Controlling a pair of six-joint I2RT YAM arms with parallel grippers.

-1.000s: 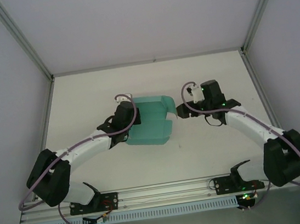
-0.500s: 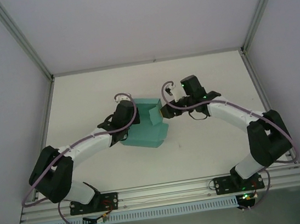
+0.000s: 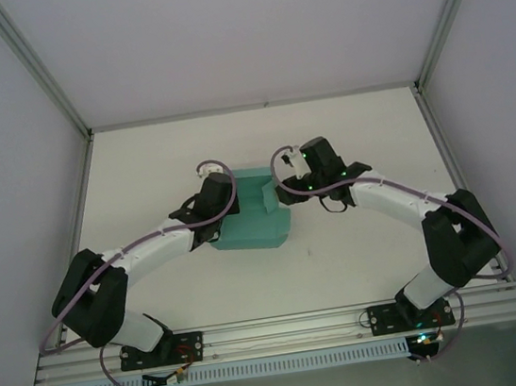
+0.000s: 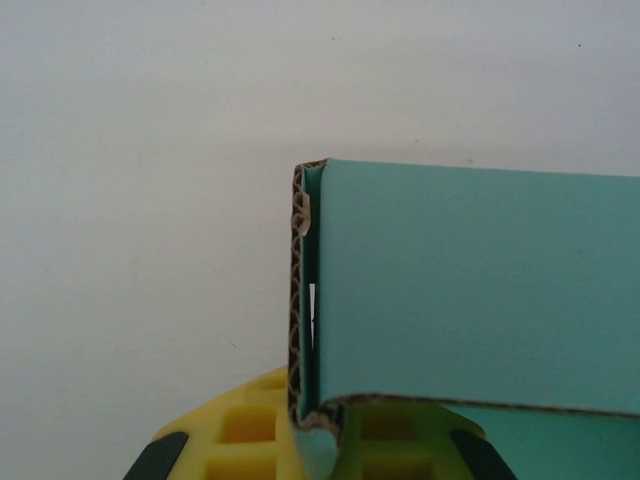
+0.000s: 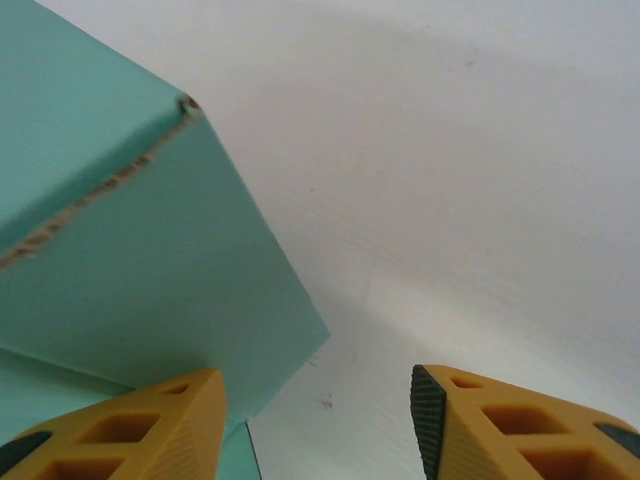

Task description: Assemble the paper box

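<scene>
The teal paper box (image 3: 259,227) lies partly folded on the white table between the two arms, its right flap turned up and inward. My left gripper (image 3: 218,201) is at the box's left edge. In the left wrist view its yellow fingers (image 4: 240,435) are shut on the corrugated edge of an upright teal wall (image 4: 470,280). My right gripper (image 3: 285,194) is at the box's right side and stands open. Its left finger (image 5: 150,425) rests beside the raised teal flap (image 5: 110,230). Mostly bare table shows between its fingers.
The white table (image 3: 361,255) is bounded by an aluminium frame, with posts (image 3: 43,78) at the back corners and a rail (image 3: 285,327) along the near edge where the arm bases are bolted. Grey walls close in both sides.
My right gripper has moved left against the box and narrowed its jaws somewhat. The right flap has folded up and inward, so the box looks narrower. The left gripper has kept its hold.
</scene>
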